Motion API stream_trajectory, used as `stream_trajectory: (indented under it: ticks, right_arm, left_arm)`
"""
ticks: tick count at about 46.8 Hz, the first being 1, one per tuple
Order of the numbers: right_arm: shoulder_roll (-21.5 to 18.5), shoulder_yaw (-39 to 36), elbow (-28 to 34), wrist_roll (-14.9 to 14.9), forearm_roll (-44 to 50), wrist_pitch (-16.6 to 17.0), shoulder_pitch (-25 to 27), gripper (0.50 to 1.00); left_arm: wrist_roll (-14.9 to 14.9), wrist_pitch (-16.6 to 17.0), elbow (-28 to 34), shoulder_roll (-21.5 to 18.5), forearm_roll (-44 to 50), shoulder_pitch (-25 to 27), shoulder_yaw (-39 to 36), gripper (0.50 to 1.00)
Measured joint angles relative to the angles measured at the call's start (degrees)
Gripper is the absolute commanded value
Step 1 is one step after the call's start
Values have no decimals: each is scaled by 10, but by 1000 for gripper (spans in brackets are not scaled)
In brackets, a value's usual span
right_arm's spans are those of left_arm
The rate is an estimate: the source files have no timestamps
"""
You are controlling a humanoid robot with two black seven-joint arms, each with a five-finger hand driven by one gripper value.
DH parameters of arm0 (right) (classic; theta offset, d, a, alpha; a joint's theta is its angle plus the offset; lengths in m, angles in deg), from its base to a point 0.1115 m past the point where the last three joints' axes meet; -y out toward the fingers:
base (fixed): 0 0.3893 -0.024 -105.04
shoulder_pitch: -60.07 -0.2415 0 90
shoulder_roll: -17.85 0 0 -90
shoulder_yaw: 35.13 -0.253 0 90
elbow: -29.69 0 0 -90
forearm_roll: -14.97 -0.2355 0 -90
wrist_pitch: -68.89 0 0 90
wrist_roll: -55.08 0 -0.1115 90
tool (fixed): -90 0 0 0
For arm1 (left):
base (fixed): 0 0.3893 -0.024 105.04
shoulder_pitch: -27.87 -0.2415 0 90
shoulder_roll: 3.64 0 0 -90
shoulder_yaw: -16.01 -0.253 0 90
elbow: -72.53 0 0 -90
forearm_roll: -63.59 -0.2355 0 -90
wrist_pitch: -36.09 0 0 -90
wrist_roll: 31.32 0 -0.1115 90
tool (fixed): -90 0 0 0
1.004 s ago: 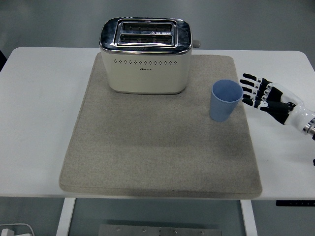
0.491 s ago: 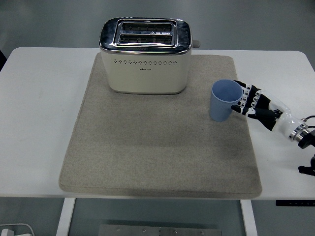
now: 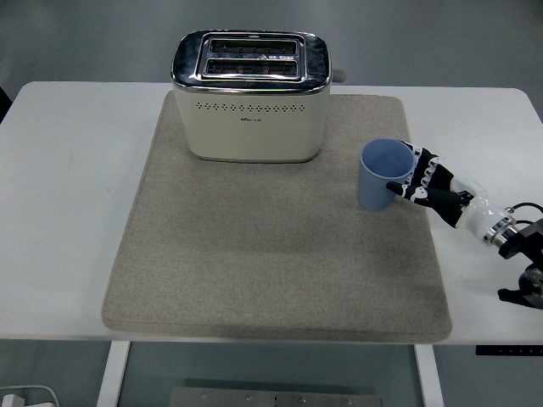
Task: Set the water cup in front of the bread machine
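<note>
Now right hand (image 3: 422, 182) wrapped on blue cup (image 3: 379, 175), right of toaster (image 3: 251, 96)

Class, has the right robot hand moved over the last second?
Yes. The right robot hand has moved left from beside the mat onto it, reaching the cup.

Lighting even, bright, overhead; focus sharp throughout.
Glare on the toaster (image 3: 251, 95) chrome top; soft shadow beside the cup (image 3: 381, 175); white table (image 3: 68, 212) slightly washed out.
</note>
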Motion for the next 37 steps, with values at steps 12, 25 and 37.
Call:
stream_trajectory:
  ticks: [12,25,37]
  right_arm:
    - [-9,0,0,0,2,-3,0,924]
    - [-16,-1,0,0,6,-5,-1,924]
    - [-22,0,0,0,9,-5,-3,924]
  left_arm:
    - [0,0,0,0,0,0,0,1000]
    - [0,1,0,0,0,0,0,1000]
    - [0,0,0,0,0,0,0,1000]
